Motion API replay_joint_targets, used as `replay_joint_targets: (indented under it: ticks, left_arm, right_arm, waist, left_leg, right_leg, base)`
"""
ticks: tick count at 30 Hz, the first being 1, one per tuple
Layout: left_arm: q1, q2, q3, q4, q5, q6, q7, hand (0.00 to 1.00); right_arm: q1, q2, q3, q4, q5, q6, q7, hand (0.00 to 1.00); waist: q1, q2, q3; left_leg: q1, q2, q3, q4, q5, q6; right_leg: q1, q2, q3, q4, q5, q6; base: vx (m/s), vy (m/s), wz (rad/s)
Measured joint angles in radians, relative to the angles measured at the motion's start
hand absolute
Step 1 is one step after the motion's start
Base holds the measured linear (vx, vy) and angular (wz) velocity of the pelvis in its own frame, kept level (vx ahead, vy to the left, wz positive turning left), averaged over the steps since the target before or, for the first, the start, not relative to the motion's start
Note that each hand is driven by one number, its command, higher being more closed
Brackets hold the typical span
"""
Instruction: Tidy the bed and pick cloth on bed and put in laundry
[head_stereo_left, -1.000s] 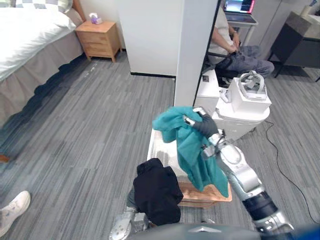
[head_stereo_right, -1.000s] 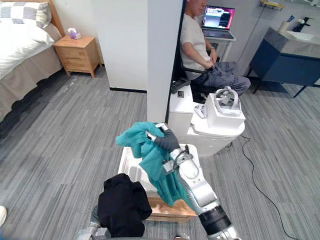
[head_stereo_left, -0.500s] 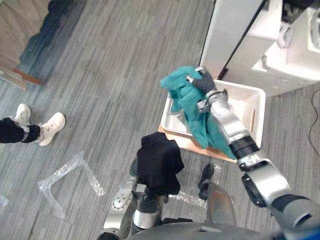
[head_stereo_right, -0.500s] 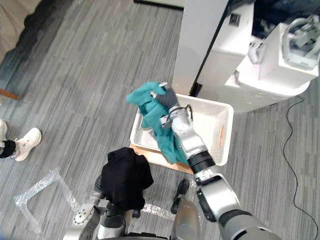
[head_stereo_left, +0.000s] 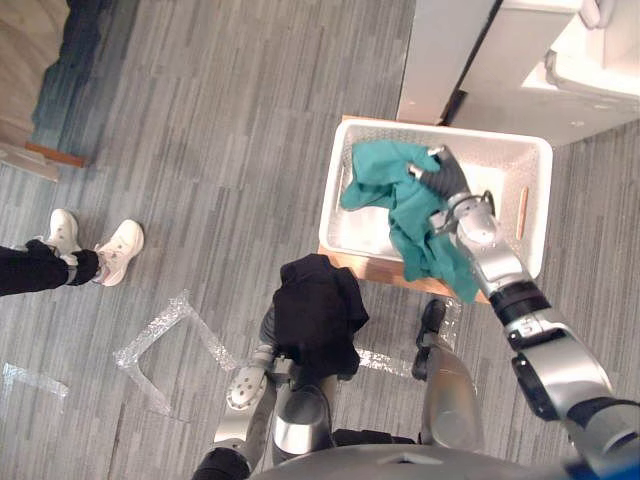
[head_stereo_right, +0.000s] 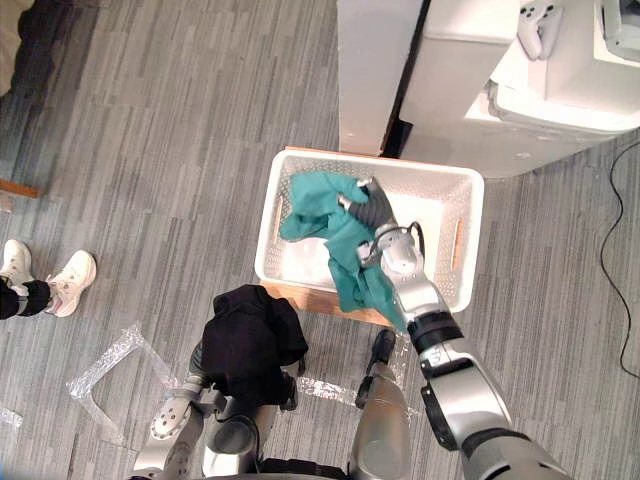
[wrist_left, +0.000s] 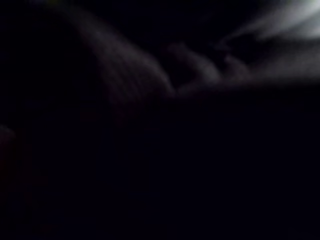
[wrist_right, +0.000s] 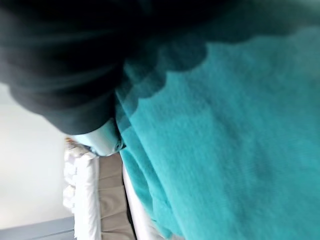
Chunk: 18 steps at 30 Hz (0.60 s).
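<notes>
A teal cloth (head_stereo_left: 392, 192) hangs from my right hand (head_stereo_left: 447, 176), which is opening to let it go above the white laundry basket (head_stereo_left: 470, 138). The cloth's upper part is over the basket's inside and its lower end droops over the near rim. Up close in the right wrist view, the teal cloth (wrist_right: 240, 150) lies right against the hand's dark cover (wrist_right: 60, 65). A black cloth (head_stereo_left: 316, 318) is draped over my left hand low at the near side, left of the basket, and hides its fingers.
The basket rests on a wooden board (head_stereo_left: 372, 268) on grey plank flooring. A white pillar (head_stereo_left: 440, 55) and white units (head_stereo_left: 590, 70) stand just behind it. A person's white shoes (head_stereo_left: 95, 245) are at the left. Clear tape strips (head_stereo_left: 165, 340) lie on the floor.
The camera has tipped downward, so the whole scene shifted. My right hand has carried the teal cloth down and further over the basket. The black cloth stays on my left hand.
</notes>
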Motion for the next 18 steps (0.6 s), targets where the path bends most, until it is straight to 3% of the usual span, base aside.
replay_joint_targets:
  ticks: [5,13,16,18]
  left_arm:
    - [-0.004,0.000,0.000,0.000,-0.003,-0.042,0.000,1.00]
    - [0.001,-0.001,0.000,-0.006,-0.009,-0.069,-0.015,1.00]
    - [0.005,0.002,0.000,-0.059,-0.009,-0.044,-0.010,1.00]
    - [0.012,0.006,-0.001,-0.135,-0.009,0.008,0.013,1.00]
  right_arm:
    - [0.047,0.039,0.011,-0.016,-0.013,-0.052,-0.022,0.00]
    - [0.133,0.044,0.018,-0.131,-0.088,-0.067,-0.084,0.00]
    - [0.171,0.042,0.016,-0.175,-0.097,-0.067,-0.092,0.00]
    - [0.232,0.044,0.016,-0.210,-0.094,-0.064,-0.097,0.00]
  waist:
    - [-0.020,0.000,0.000]
    - [-0.025,-0.002,-0.001]
    - [-0.026,-0.015,-0.009]
    - [-0.026,-0.039,-0.049]
  left_leg:
    - [0.010,0.013,0.029,0.018,-0.014,-0.005]
    - [0.072,0.036,0.035,0.010,-0.020,-0.012]
    - [0.110,0.039,0.045,-0.012,-0.021,-0.013]
    - [0.121,0.042,0.051,-0.020,-0.023,-0.016]
  right_leg:
    - [0.001,0.015,0.030,-0.003,0.005,-0.001]
    - [0.073,0.038,0.032,-0.036,0.009,-0.001]
    - [0.108,0.048,0.035,-0.062,0.012,0.003]
    - [0.119,0.056,0.040,-0.079,0.014,0.004]
  base:
    - [0.01,0.005,-0.18]
    - [0.00,-0.003,-0.03]
    - [0.02,0.006,-0.08]
    - [0.06,0.005,-0.09]
